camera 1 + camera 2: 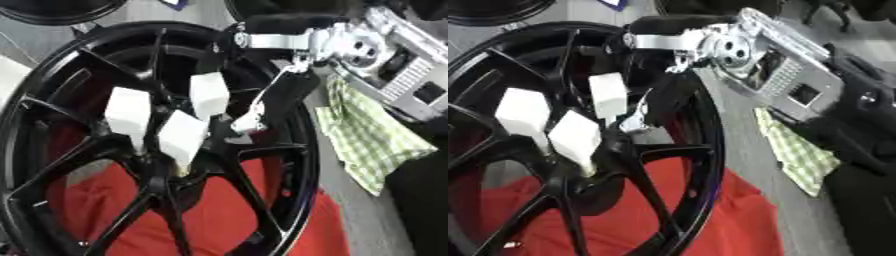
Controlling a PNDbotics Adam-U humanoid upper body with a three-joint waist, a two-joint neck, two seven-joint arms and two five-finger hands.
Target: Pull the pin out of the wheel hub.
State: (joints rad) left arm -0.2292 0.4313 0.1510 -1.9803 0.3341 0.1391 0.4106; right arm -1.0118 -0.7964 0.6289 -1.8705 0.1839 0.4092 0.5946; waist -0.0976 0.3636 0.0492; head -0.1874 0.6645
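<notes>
The right robot hand reached the hub; finger state could not be told. Next: pinch a pin, pull outward.

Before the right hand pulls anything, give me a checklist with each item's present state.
1. Right hand at the hub: ok, it reaches in from upper right to the middle of the black wheel.
2. Fingers closed on a pin: cannot tell, the hand blurs against the spokes.
3. White blocks at the hub: ok, three stand there and none has come out.
4. Wheel supported: ok, it rests over the red cloth.
5. Left hand clear of the hub: cannot tell, it shows in neither view.
6. Checked green cloth out of the way: ok, it lies outside the rim, on the right.
</notes>
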